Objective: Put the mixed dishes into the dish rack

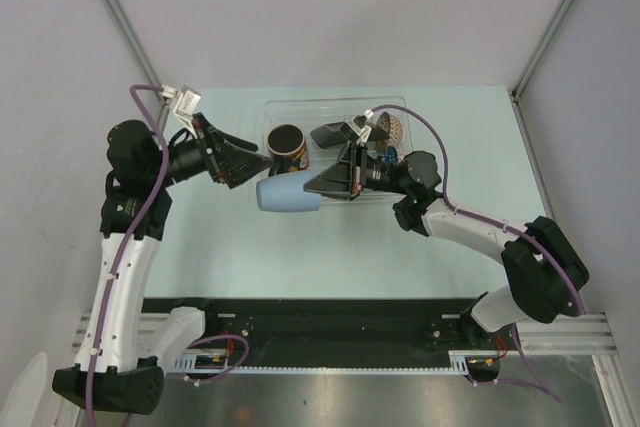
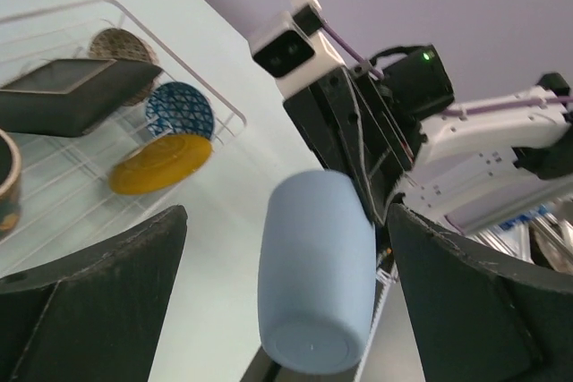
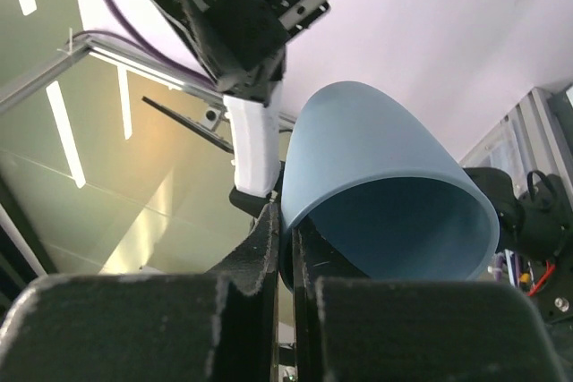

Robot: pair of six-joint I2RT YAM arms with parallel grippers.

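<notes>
Top external view: the right gripper [image 1: 318, 187] pinches the rim of the small light-blue cup [image 1: 288, 194], held sideways in the air beside the large clear plastic dish rack [image 1: 330, 110], the left gripper [image 1: 252, 167] splayed empty; it is probably best set rim-down on a free patch.

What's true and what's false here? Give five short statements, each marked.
1. The right gripper holds the small light-blue cup by its rim. True.
2. The cup stands in the dish rack. False: it is held in the air, on its side.
3. The left gripper is shut on the cup. False: it is open.
4. The yellow saucer is in the rack. True.
5. The dark mug is outside the rack. False: inside it.
</notes>
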